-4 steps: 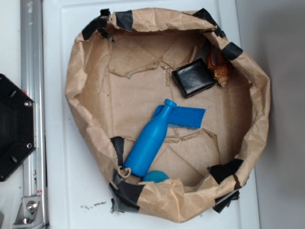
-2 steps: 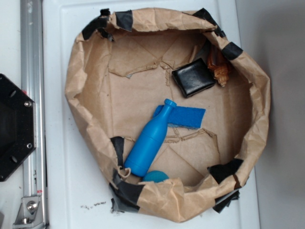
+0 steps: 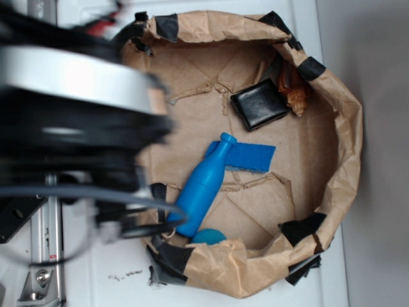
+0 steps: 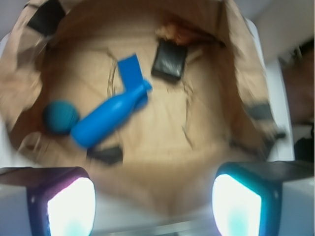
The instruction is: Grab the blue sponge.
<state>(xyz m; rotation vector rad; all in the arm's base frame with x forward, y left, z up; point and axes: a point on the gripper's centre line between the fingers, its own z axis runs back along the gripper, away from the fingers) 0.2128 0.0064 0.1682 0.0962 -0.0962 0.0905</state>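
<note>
While the gripper hangs open, the blue sponge lies well beyond.

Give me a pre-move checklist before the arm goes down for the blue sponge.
1. Target found: ok. The blue sponge lies flat on the floor of the brown paper bin.
2. Top access: not ok. The neck of the blue bottle overlaps the sponge's left end; only the right part is free.
3. Other clutter: ok. The black wallet and teal ball sit apart from the sponge.
4. Gripper open: ok, its fingers stand wide apart in the wrist view, nothing between them.
5. Alignment over sponge: not ok. The gripper is high above the bin, sponge far up-frame.
6. Image sharpness: not ok, both views blurred by motion.
</note>
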